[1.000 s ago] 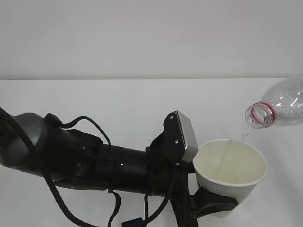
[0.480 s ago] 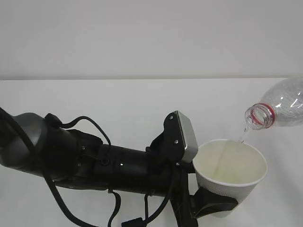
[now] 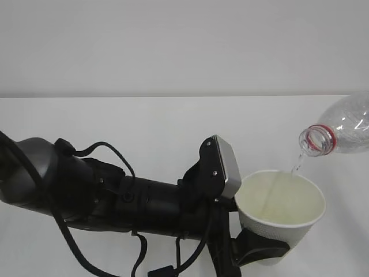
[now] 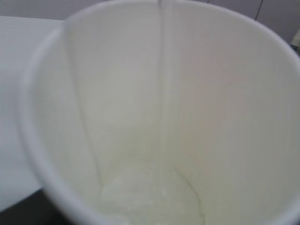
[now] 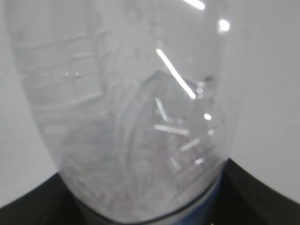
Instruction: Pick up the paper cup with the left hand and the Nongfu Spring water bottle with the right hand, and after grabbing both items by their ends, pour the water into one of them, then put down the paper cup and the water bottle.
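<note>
The paper cup (image 3: 281, 216) was held above the counter (image 3: 144, 121) by the left tool (image 3: 262, 249), closed round its base. The Nongfu Spring water bottle (image 3: 340, 131), gripped by the right tool at its far end, was tilted; a thin stream of water (image 3: 296, 165) fell near the rim, so slight drift could spill it.

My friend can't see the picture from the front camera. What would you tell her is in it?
A thin stream of water pours from a tilted clear bottle with a red neck ring into a white paper cup. A black robot arm's left pincer grips the cup low on its side, above a white table.
</note>
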You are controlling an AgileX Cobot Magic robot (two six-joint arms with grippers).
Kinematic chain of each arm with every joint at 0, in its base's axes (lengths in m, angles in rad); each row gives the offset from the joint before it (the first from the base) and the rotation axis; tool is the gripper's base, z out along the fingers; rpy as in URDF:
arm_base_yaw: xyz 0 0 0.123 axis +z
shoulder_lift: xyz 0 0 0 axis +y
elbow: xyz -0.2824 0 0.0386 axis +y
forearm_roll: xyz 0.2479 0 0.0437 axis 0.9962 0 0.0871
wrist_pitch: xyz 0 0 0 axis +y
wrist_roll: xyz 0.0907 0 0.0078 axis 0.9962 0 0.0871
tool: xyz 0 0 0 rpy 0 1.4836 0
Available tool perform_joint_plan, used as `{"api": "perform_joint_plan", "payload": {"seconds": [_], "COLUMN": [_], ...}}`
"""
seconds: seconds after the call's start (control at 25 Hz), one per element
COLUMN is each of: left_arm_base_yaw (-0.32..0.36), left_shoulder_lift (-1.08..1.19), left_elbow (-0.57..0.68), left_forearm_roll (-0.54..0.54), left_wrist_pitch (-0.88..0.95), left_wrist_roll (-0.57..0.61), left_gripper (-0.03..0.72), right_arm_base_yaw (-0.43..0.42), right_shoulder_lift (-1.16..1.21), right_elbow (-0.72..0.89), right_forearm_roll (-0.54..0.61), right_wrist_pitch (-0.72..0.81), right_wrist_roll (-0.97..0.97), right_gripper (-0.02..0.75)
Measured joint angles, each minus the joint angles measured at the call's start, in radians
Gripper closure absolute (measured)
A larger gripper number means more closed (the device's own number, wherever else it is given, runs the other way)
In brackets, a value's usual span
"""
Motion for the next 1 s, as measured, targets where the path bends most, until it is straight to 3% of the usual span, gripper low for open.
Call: {"api": "perform_joint_plan", "payload": {"seconds": [1.0], "left_arm_base_yaw": [0.0], "left_shoulder_lift": [0.0], "left_elbow": [0.0], "left_forearm_roll": [0.002], "left_wrist_pitch": [0.0], "left_wrist_roll": [0.0], "left_gripper": [0.188], "right_arm_base_yaw": [0.0], "right_shoulder_lift": [0.0], "right_elbow": [0.0], "right_forearm_roll": [0.003], "right_wrist_pitch": [-0.002], "right_wrist_roll": [-0.002], "right_gripper": [0.246]}}
